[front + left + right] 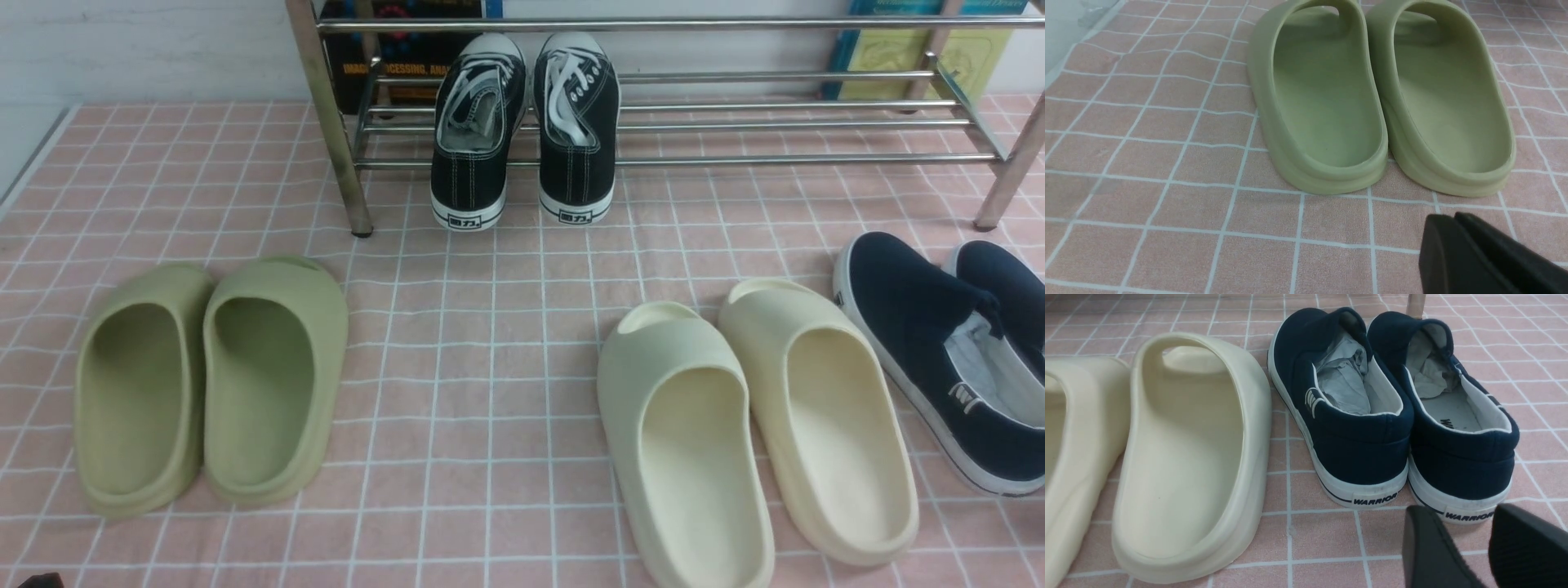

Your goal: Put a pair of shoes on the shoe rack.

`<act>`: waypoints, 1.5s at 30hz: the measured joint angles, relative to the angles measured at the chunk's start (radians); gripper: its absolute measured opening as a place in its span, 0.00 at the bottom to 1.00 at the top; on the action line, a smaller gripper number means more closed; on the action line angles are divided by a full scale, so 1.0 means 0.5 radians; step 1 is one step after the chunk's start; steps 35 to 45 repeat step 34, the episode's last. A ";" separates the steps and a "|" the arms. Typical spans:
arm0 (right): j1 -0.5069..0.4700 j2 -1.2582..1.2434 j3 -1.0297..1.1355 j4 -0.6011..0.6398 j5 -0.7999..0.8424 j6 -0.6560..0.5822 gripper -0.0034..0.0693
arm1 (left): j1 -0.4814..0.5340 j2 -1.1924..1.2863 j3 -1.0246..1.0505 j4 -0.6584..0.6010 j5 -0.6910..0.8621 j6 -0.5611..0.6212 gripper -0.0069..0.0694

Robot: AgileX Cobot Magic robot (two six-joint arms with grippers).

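Here, pale lines grid the pink floor (pixel 490 506).

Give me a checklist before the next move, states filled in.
1. Both black sneakers on the rack's lower shelf: ok
2. Sneakers side by side, toes pointing to the wall: ok
3. Left end effector shut, clear of the green slides: ok
4. Right end effector shut: not ok, fingers apart
5. Right end effector holding nothing: ok
6. Sneakers stable, heels overhanging the front bar: cannot tell
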State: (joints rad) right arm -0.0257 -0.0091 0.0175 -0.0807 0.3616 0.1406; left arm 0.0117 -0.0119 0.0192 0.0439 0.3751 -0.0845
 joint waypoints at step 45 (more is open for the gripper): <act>0.000 0.000 0.000 0.000 0.000 0.000 0.38 | 0.000 0.000 0.004 0.006 -0.012 -0.002 0.19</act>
